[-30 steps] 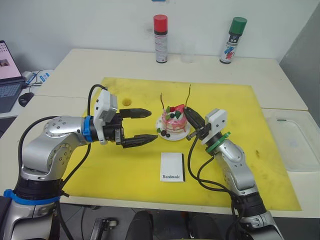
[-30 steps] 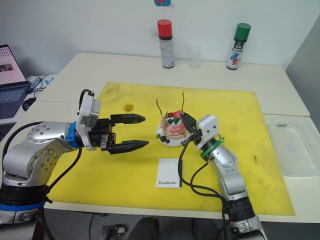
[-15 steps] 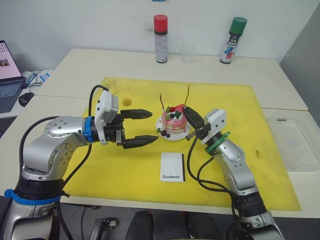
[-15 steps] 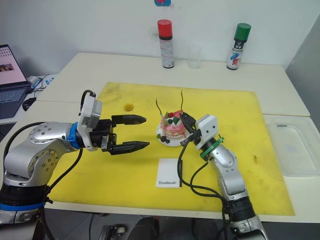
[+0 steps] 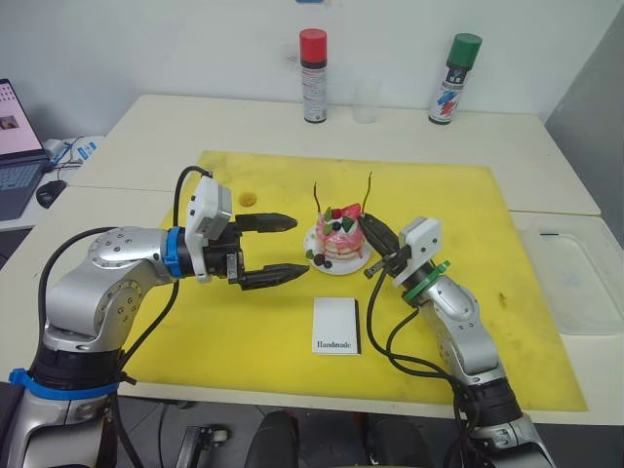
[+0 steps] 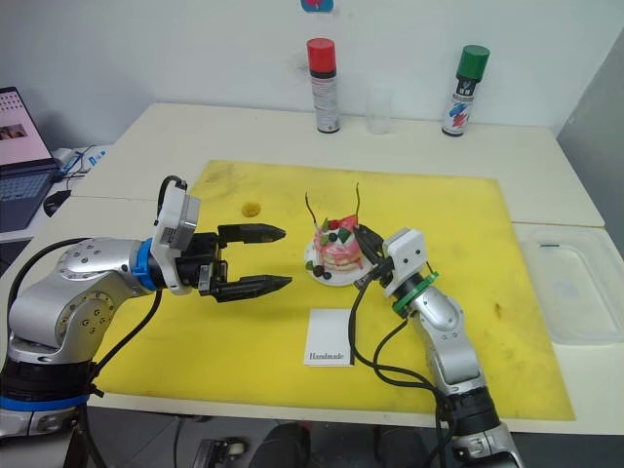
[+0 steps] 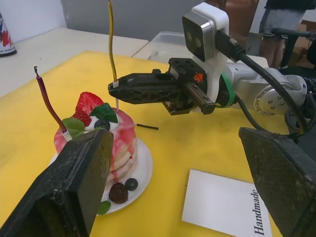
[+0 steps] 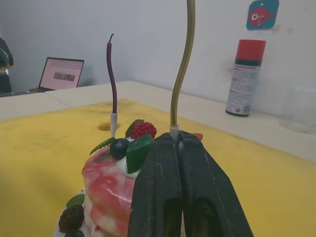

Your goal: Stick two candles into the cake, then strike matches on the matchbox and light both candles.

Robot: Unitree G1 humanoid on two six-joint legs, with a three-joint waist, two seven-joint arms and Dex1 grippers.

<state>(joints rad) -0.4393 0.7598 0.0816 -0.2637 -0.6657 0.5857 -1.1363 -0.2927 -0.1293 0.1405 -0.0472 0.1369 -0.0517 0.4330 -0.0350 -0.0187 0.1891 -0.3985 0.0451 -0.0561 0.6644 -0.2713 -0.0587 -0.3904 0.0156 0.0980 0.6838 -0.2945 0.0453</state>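
Observation:
The pink-and-white cake (image 5: 336, 241) sits on its small white plate in the middle of the yellow mat (image 5: 244, 322). A thin purple candle (image 8: 112, 74) stands in its top on the left side. My right gripper (image 5: 367, 225) is shut on the white base of the golden candle (image 8: 181, 64), which it holds upright at the cake's right top edge. To the left of the cake, my left gripper (image 5: 298, 244) is open and holds nothing. The white matchbox (image 5: 336, 325) lies flat in front of the cake. One short dark match (image 7: 147, 127) lies on the mat beside the plate.
A red-capped spray can (image 5: 313, 61), a clear cup (image 5: 366, 100) and a green-capped can (image 5: 454, 64) stand at the table's back edge. A clear plastic tray (image 5: 575, 283) lies to the right of the mat, and a laptop (image 5: 15, 146) at far left.
My right gripper has sunk a little with the golden candle toward the cake's top. The left gripper has stayed open, almost still.

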